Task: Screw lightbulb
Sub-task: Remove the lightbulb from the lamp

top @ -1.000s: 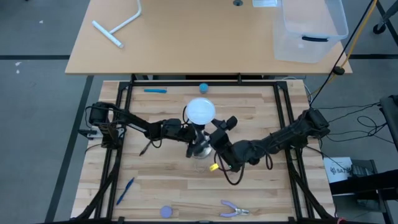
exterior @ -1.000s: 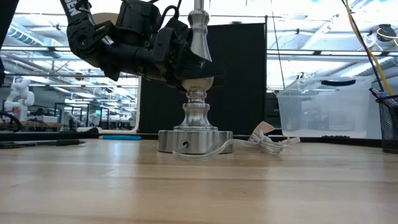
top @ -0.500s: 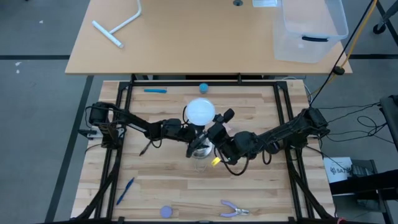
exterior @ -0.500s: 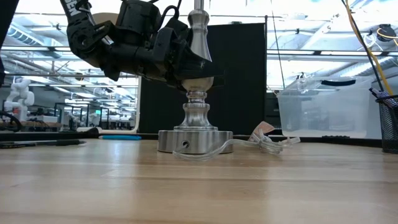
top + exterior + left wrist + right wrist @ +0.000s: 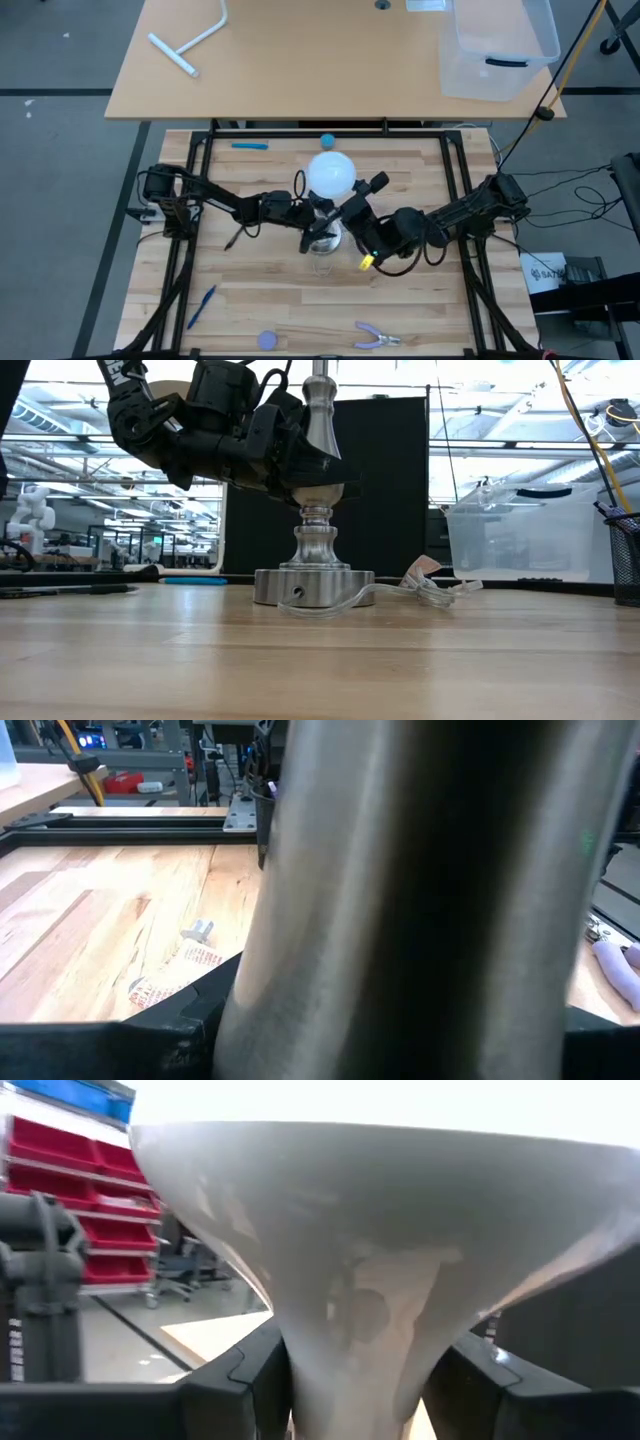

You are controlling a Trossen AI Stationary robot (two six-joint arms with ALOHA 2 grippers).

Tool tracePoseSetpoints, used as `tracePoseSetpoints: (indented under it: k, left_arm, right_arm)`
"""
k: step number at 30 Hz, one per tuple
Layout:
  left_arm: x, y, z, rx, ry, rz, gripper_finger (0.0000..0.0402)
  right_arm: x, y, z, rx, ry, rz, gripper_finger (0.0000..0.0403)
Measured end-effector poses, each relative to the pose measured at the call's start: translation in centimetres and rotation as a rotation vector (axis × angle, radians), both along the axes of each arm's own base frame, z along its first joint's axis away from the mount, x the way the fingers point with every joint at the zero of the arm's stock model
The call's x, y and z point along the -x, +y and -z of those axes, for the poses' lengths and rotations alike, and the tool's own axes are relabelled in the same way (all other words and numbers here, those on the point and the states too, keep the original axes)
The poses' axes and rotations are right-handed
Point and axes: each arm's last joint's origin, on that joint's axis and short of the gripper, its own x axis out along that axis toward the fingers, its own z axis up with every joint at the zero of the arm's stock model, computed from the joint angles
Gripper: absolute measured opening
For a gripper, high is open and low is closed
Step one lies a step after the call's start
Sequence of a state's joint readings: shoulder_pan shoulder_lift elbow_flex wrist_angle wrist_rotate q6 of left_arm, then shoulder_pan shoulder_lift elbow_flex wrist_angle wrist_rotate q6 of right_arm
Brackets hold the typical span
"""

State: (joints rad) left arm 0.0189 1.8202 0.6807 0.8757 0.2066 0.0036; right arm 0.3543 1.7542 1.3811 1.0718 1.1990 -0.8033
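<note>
Nearest to you, in the right wrist view, your right gripper is grasping the lightbulb by its narrow neck: the two dark fingers are sitting on either side of the taper, low in the frame, while the globe is flaring out to fill the upper half. So the lightbulb's long axis is running straight up from the gripper, neck down and globe on top.

In the left wrist view, your left gripper is clenched around the stand, whose silvery column is filling the centre of the frame, nearly upright with a slight lean.

Farther out, in the high view, the lightbulb is showing as a white disc at the centre of the worktop. The right gripper is reaching in from the right of the frame and the left gripper from the left, the two meeting just below the globe.

Judging from this, the coming turn depends on keeping the neck's axis in line with the stand's column; the right arm is the one carrying the lightbulb, while the left is only bracing. Whether the thread is engaged, you cannot tell from here.

In the low view the stand is resting on its round base at centre frame, with the left gripper on the stem above.
</note>
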Motion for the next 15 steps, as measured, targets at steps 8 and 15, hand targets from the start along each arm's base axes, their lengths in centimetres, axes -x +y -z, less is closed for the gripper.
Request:
tracePoseSetpoints:
  k: [8,15]
  left_arm:
    - [0.0,0.0,0.0,0.0,0.0,0.0,0.0258]
    - [0.0,0.0,0.0,0.0,0.0,-0.001,0.0258]
  right_arm:
    - [1.01,0.35,-0.38,-0.028,0.075,0.115,0.015]
    - [1.05,-0.06,-0.2,-0.067,0.134,0.187,0.0153]
